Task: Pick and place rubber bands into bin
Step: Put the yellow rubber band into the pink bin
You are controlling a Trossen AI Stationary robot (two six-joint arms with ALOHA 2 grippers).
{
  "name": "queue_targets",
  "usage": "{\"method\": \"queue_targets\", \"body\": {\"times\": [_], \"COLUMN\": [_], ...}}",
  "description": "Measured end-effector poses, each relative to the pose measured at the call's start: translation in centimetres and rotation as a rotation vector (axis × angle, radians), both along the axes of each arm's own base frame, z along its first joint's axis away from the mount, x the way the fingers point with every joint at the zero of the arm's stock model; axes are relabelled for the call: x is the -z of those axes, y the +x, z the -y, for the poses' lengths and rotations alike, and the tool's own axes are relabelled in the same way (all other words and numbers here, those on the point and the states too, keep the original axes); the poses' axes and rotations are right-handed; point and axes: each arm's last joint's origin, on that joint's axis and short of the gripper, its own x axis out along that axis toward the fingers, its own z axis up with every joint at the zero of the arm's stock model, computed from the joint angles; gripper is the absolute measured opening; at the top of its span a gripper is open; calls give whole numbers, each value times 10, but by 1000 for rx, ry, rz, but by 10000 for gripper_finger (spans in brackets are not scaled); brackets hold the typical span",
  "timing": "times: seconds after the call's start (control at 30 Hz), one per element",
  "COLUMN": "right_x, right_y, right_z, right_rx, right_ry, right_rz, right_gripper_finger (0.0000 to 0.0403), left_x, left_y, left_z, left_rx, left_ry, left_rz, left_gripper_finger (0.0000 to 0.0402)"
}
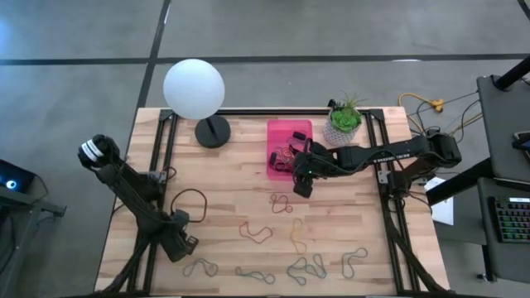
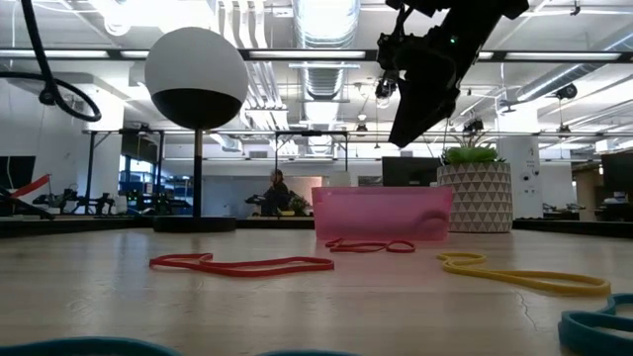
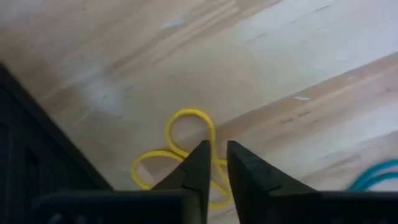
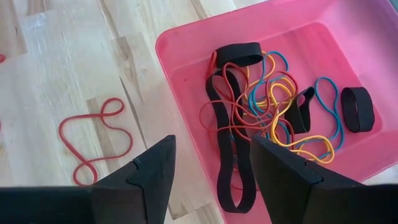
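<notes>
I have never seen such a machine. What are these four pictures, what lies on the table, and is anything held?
Two dark robot arms work at a wooden table. One picture looks down from above, one looks level across the table, and two come from cameras on the wrists. Loose rubber bands lie on the wood, and a pink bin already holds several. A round lamp and a potted plant stand at the back. The right gripper hangs open at the bin's edge, holding nothing. The left gripper is near the table's front left corner, its fingers almost closed over a yellow band; whether it grips it is unclear.
</notes>
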Motion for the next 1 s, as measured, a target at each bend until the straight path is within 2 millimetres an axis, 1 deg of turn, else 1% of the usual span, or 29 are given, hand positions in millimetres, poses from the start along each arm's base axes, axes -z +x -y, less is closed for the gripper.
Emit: {"method": "queue_targets", "body": {"times": [0.3, 0.4, 0.47, 0.6, 0.7, 0.8, 1.0], "right_x": [0, 0, 0, 0, 0, 0, 1], "right_y": [0, 0, 0, 0, 0, 0, -1], "right_z": [0, 0, 0, 0, 0, 0, 0], "right_rx": [0, 0, 0, 0, 0, 0, 0], "right_ry": [0, 0, 0, 0, 0, 0, 0], "right_rz": [-1, -1, -1, -2, -2, -2, -6], "right_gripper_finger": [194, 194, 194, 194, 194, 194, 194], "left_x": [-9, -3, 1, 7, 11, 16, 23], "left_y": [11, 10, 9, 10, 11, 11, 9], "left_z": [9, 8, 9, 11, 13, 13, 10], "left_rx": [-13, 5, 11, 20, 54, 71, 74], "left_ry": [-8, 9, 6, -1, -3, -1, 8], "left_rz": [63, 34, -9, -45, -43, -40, -36], "left_gripper_finger": [144, 164, 168, 164, 150, 125, 60]}}
